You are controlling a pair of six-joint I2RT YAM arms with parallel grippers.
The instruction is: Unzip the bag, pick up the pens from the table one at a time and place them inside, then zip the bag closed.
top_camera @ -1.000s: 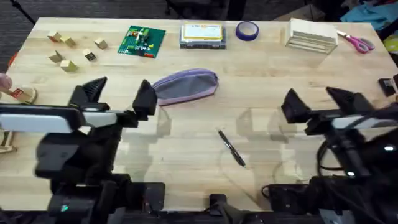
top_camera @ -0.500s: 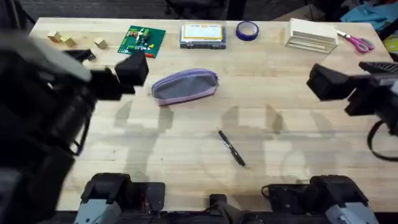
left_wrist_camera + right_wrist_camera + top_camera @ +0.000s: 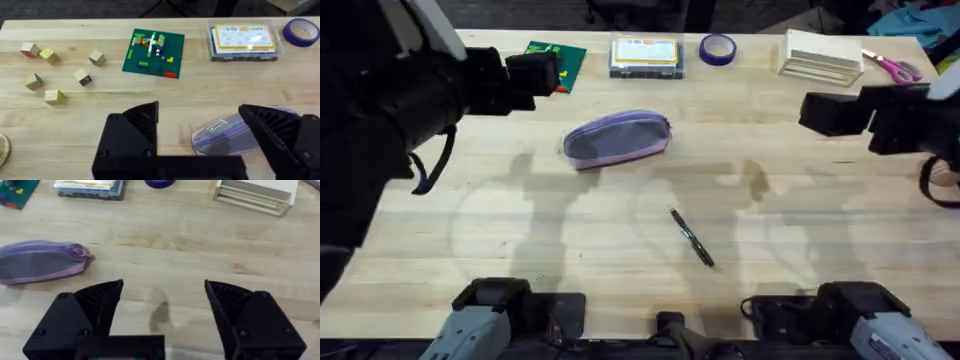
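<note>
The lilac-purple bag (image 3: 618,138) lies zipped shut on the table (image 3: 790,220), left of the middle. A slim black pen (image 3: 692,238) rests nearer the front, to the right of the bag. My left arm (image 3: 410,110) hangs high over the table's left side. Its gripper (image 3: 200,125) is open and empty, above and just left of the bag (image 3: 225,136). On the right side my right gripper (image 3: 162,297) is also raised, open and empty, with the bag (image 3: 42,262) well off to its left.
Along the far edge stand a green brick plate (image 3: 560,58), a clear box with a yellow label (image 3: 645,55), a purple tape roll (image 3: 717,48), a pale wooden box (image 3: 820,55) and pink scissors (image 3: 893,68). Several wooden blocks (image 3: 55,75) lie at the far left.
Both arms have risen higher over the table and swung toward the far side. The left arm now hides the blocks from overhead. Bag and pen have not moved.
</note>
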